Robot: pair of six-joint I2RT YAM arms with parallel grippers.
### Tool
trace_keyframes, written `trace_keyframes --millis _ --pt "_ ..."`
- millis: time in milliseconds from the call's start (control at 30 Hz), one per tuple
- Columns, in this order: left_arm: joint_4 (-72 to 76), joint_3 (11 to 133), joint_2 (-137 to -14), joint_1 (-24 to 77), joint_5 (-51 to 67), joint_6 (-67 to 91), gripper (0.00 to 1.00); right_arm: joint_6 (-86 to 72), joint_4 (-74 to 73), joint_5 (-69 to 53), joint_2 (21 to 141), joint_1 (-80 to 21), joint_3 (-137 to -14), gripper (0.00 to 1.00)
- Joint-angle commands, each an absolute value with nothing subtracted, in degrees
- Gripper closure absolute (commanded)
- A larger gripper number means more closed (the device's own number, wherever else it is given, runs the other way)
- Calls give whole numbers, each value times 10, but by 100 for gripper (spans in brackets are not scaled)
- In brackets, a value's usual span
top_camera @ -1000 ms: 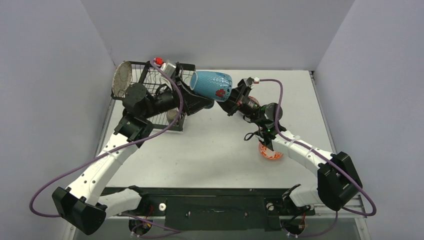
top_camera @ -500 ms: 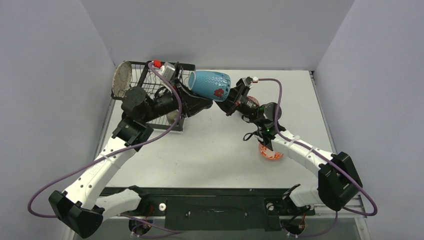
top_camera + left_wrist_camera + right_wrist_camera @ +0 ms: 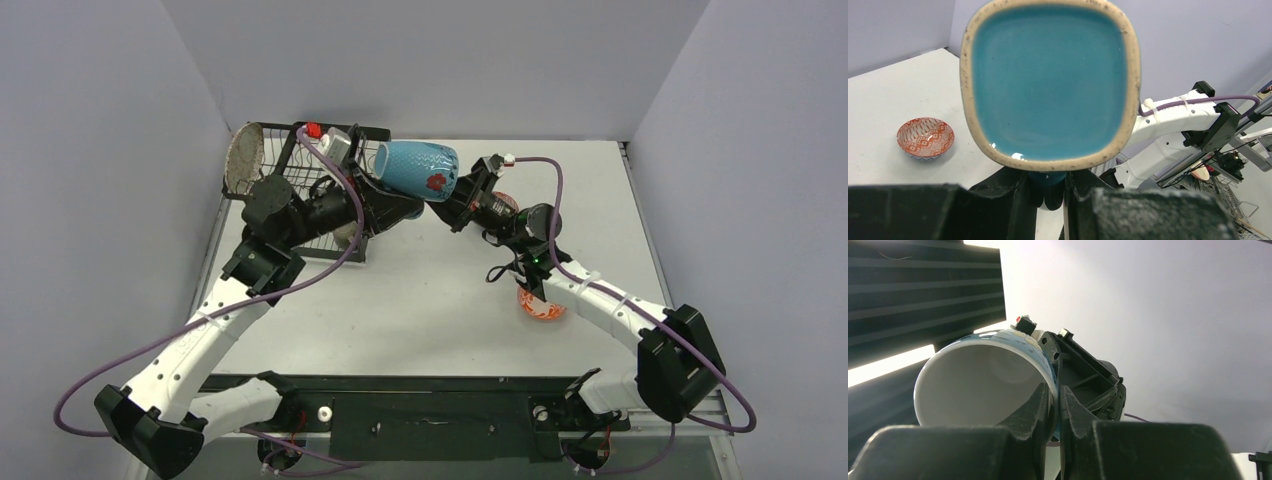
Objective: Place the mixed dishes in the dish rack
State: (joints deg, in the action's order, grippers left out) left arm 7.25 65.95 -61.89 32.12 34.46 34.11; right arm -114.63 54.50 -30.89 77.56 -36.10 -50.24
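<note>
The light-blue mug (image 3: 415, 168) hangs in the air on its side, just right of the black wire dish rack (image 3: 285, 150). My left gripper (image 3: 406, 206) is shut on a part under its base; the square teal base (image 3: 1050, 80) fills the left wrist view above the gripper (image 3: 1046, 187). My right gripper (image 3: 452, 200) is shut on its rim; the white inside (image 3: 978, 385) shows beside the gripper (image 3: 1055, 405). The speckled grey plate (image 3: 245, 158) stands in the rack's far left. One patterned bowl (image 3: 540, 305) sits under my right arm. The black plate is hidden.
A second red patterned bowl (image 3: 506, 203) shows partly behind my right wrist. The first bowl also shows on the table in the left wrist view (image 3: 925, 137). My left arm lies over the rack's right half. The purple cables loop beside both arms.
The mug and both grippers have shifted a little to the left, towards the rack. The left gripper has closed further; the right grip is unchanged.
</note>
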Motion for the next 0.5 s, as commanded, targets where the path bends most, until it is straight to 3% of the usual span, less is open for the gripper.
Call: trace_keyframes --millis 0,100,233,467 --pt "81 660 -596 333 302 363 100 -1084 548 -296 750 -370 -524 99" --pt "89 647 -580 332 302 366 100 -1057 519 -295 744 -370 -530 75" --pt "117 628 -564 332 314 379 100 -1036 494 -296 742 -370 -539 57" --pt "90 615 -526 330 273 364 100 -1020 469 -292 735 -367 -525 50"
